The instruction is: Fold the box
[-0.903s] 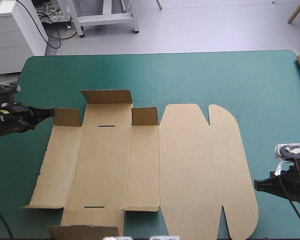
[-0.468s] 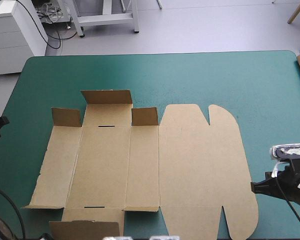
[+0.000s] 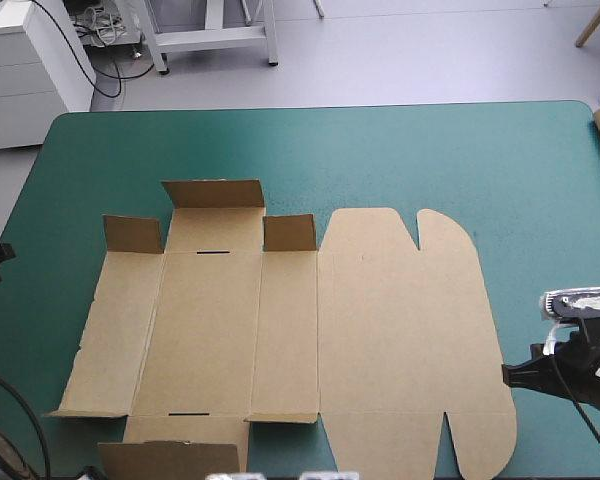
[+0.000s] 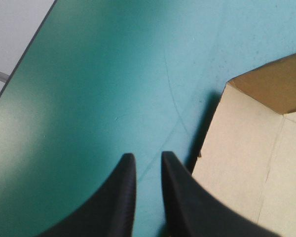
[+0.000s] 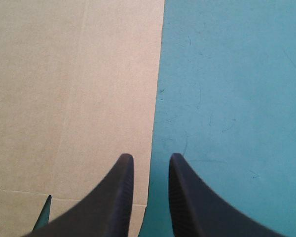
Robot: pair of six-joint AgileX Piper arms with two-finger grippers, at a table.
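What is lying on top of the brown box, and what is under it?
Nothing lies on the box; its board is bare. It rests on the teal-green cover; whatever the board covers cannot be seen.

high: you look down from behind on the whole teal-green table cover (image 3: 400, 150) | left wrist: close over the flat brown cardboard box sheet (image 4: 246, 163), left edge | right wrist: close over its right edge | shared: sheet, cover

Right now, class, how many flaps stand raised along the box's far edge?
3 on the box: the left small flap, the wide middle flap set farther back, the right small flap. None seems hidden.
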